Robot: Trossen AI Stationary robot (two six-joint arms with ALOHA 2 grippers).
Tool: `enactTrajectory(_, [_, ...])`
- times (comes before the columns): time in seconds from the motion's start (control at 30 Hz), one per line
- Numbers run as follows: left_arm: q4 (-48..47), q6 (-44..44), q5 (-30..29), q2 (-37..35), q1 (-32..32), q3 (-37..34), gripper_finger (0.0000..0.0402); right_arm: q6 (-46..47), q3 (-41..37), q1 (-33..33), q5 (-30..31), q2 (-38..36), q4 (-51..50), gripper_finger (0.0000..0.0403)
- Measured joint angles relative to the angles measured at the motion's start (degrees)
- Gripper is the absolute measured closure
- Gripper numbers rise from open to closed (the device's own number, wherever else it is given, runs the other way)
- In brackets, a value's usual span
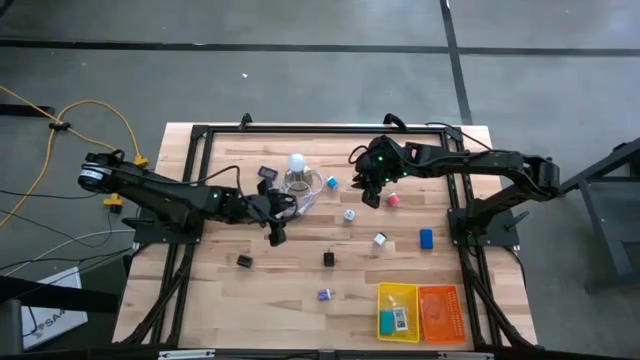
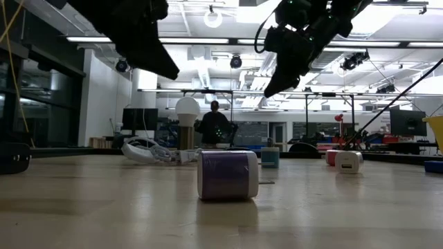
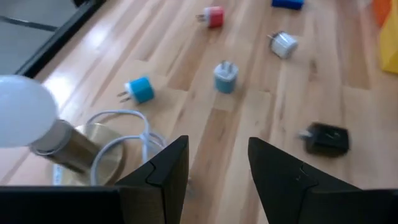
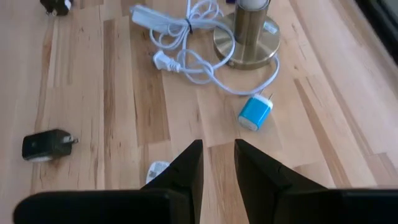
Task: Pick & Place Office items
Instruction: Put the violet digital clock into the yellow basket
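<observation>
High view showed the office items scattered loose over the middle of the counter (image 1: 225, 300), none yet gripped, with the yellow tray (image 1: 397, 311) and orange tray (image 1: 441, 312) parked at the near right edge, probably as drop points. Left gripper (image 1: 275, 232) hovered beside the lamp (image 1: 296, 173) and its looped cord (image 1: 305, 198), fingers spread and empty; the cord crowded that side, a likely snag. Right gripper (image 1: 372, 192) hung over the far-centre cluster, fingers parted a little, empty, the blue plug (image 4: 254, 112) just ahead of it and a black adapter (image 4: 45, 145) well apart. Open wood lay between the pieces and the trays; a blue block (image 1: 426, 238) sat nearest the right frame rail.
</observation>
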Motion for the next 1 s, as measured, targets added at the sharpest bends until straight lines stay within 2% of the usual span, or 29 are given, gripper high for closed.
enactTrajectory(0.17, [-0.49,0.00,-0.38,-2.76,0.76,-3.81,0.0243,0.01,0.00,0.00,-0.03,0.00,1.16,0.0325])
enactTrajectory(0.47, [-14.34,4.48,-0.46,-7.82,0.75,-4.61,0.0243,0.02,-0.02,0.00,0.05,0.00,3.50,0.0325])
enactTrajectory(0.63, [-17.95,7.94,-0.55,-9.15,1.80,-4.58,0.0243,0.02,0.00,0.00,0.09,0.00,4.80,0.0325])
enactTrajectory(0.87, [-23.60,7.60,-0.35,-10.36,9.32,-4.57,0.0243,0.02,0.00,0.00,0.02,0.02,5.95,0.0325])
enactTrajectory(1.0, [-25.63,12.99,0.66,-10.36,15.43,-4.55,0.0243,0.02,0.00,0.00,0.03,0.02,6.77,0.0325])
